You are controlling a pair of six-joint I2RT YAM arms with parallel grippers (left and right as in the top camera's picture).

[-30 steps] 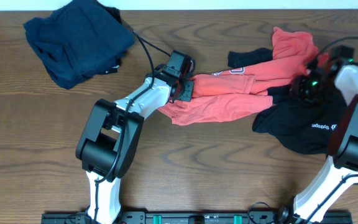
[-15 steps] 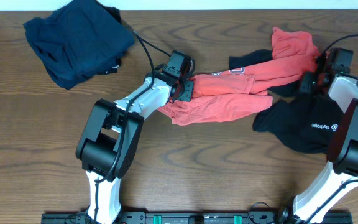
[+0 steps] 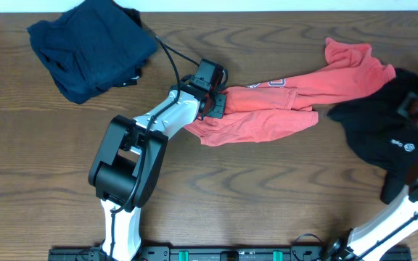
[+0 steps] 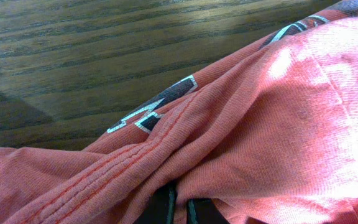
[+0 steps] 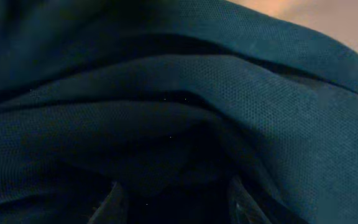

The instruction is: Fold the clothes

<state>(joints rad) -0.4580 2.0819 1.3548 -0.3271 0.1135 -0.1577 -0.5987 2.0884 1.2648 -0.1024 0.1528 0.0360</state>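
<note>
Item: coral-red T-shirt [image 3: 267, 109], mid-bench [image 3: 267, 196], its left end pinched tight in the left fingers [image 4: 159, 213], likely as anchor; black T-shirt [image 3: 383, 134] touching its right end, apparently clamped in the right fingers [image 5: 112, 200] to separate them.

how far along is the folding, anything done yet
Done: only the navy garment looks bundled, at the far left corner. In hand: the left tool pinches the red shirt; the right tool seems to grip the black shirt. Remaining: both shirts lie crumpled and unfolded on the table.
</note>
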